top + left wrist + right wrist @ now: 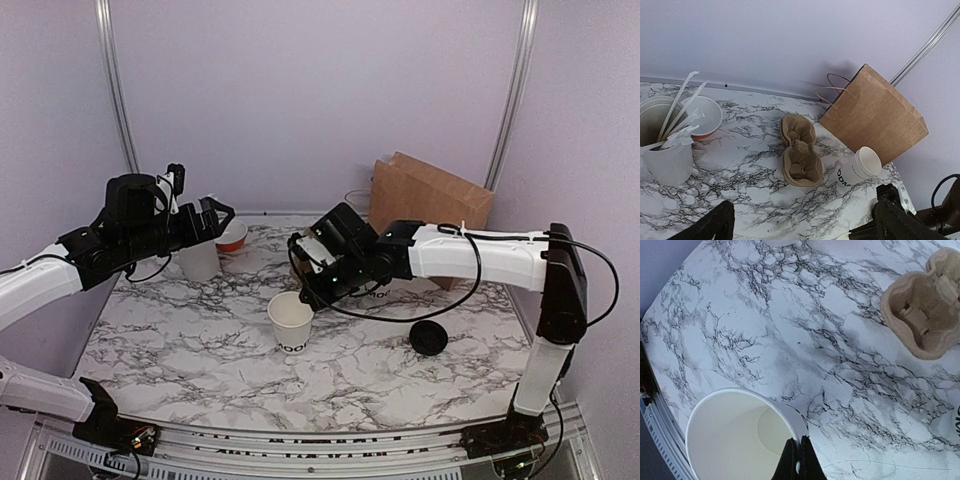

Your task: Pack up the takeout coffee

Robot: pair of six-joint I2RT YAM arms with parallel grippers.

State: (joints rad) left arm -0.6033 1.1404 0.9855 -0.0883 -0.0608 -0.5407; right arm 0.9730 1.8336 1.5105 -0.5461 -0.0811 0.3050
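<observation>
No cup with a lid on shows. A round black lid (429,338) lies alone on the marble table (200,370). My right gripper (316,289) is shut on the rim of a lidless white paper cup (291,322) with black lettering. In the right wrist view its fingertips (792,463) pinch the cup's wall (790,416). A second lidless lettered cup (859,168) is next to the brown paper bag (875,120). A brown two-cup carrier (799,151) lies empty; it also shows in the right wrist view (922,315). My left gripper (802,231) is open, empty and raised at the left (212,220).
A grey-white utensil holder (199,260) with white wrapped utensils (677,112) stands at the back left, beside a white bowl with an orange band (232,236). The paper bag (430,200) stands at the back right against the wall.
</observation>
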